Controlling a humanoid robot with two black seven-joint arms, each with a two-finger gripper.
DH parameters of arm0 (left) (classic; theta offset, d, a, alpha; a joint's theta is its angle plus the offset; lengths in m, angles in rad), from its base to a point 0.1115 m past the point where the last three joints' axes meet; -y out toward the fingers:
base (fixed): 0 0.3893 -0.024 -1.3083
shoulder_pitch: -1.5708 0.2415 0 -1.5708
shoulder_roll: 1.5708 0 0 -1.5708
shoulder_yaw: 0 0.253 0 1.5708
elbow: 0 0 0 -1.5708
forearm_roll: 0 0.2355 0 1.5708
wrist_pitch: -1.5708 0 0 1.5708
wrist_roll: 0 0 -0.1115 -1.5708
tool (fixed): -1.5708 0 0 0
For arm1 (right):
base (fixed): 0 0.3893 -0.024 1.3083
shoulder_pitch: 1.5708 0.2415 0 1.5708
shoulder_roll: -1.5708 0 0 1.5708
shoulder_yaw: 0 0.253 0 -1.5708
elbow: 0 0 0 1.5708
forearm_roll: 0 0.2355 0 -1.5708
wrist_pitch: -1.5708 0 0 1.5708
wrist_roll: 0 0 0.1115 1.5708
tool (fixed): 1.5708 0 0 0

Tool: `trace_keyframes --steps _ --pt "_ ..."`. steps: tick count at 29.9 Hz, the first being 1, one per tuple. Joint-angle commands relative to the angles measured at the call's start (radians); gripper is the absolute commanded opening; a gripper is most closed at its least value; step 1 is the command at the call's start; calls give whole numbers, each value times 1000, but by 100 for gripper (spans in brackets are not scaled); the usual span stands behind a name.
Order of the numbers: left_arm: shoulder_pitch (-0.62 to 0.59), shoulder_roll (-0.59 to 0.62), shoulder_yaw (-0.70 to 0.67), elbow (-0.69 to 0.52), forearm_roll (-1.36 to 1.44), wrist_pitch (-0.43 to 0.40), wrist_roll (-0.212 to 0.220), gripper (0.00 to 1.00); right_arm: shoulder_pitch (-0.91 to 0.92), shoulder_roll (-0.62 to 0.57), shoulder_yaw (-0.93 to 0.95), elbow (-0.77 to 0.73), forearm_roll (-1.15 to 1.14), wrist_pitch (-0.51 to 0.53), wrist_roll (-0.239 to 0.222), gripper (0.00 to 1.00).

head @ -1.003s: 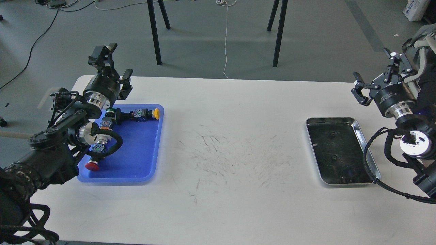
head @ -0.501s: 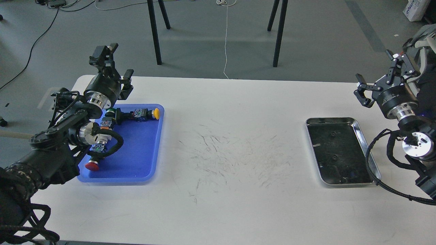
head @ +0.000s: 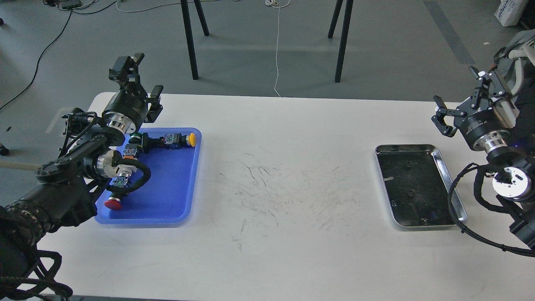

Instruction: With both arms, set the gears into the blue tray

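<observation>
Gears in blue tray; hands empty.

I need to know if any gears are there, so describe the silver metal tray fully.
The silver tray is a shiny rectangular metal pan with rounded corners, a low raised rim and a dark reflective bottom. It lies flat on the white table at the right side, long side running away from the robot. No gears show inside. The right gripper hangs above, apart.
</observation>
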Motion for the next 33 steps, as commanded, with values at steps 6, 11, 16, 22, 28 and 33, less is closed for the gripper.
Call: trace_keyframes --steps 6,11,16,22,28,33 --pt "2 0 0 1 0 2 0 100 -11 0 -15 -2 0 -9 1 98" --pt "2 -3 0 1 0 5 0 100 1 -5 -64 1 -17 -8 1 98" --pt "2 -12 0 1 0 5 0 100 13 -28 -124 0 -17 -9 1 98" --pt "2 -16 0 1 0 8 0 100 42 -68 -195 6 -23 -5 1 98" --pt "2 -17 0 1 1 8 0 100 124 -95 -363 0 -61 -5 1 98" --pt "2 -17 0 1 1 6 0 100 176 -108 -475 -6 -115 -2 1 98"
